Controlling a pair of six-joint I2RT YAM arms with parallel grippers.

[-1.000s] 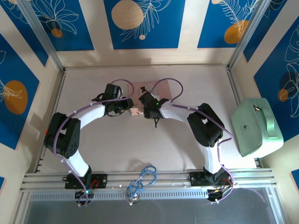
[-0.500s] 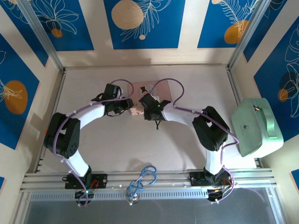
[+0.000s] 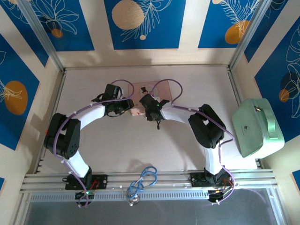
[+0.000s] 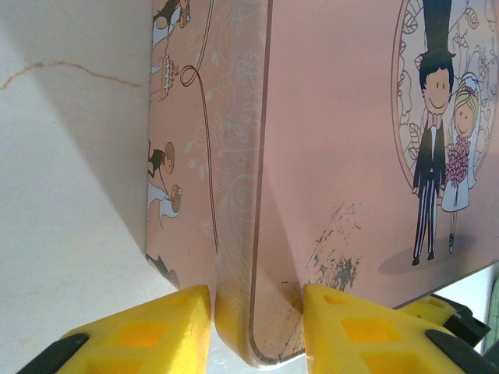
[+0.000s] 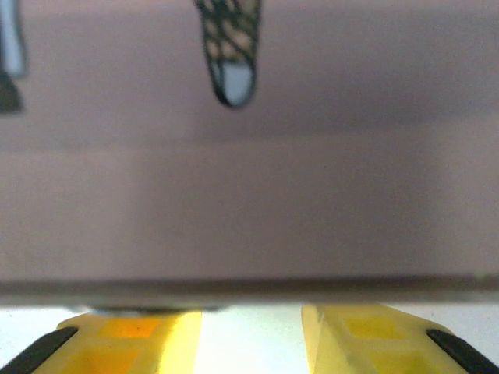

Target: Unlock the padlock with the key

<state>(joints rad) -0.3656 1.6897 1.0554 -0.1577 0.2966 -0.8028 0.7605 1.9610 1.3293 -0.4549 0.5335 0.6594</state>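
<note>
- Yellow-fingered left claw (image 4: 253, 312) pinches a corner of the pink box (image 4: 351, 156), one finger either side; bracing it, I judge.
- Right claw (image 5: 251, 331) stands parted, nothing between its fingers, nosed up to the box's side.
- Padlock (image 5: 8, 43): not the bluish-silver sliver at that view's left edge (that's the box's print).
- Step: lining up on the lock; next calls for the key, gripped and finely aimed.
- Box lid down, contents hidden; mint case (image 3: 260, 126) closed, well apart.

A pale bench (image 3: 117, 145) sits boxed in by cream walls (image 3: 187, 56) hung with blue panels (image 3: 143, 23) of white leaves and orange discs. Aluminium posts (image 3: 39, 33) rise at the bench's far corners; a slotted rail (image 3: 154, 180) lines its near edge, under even light.
</note>
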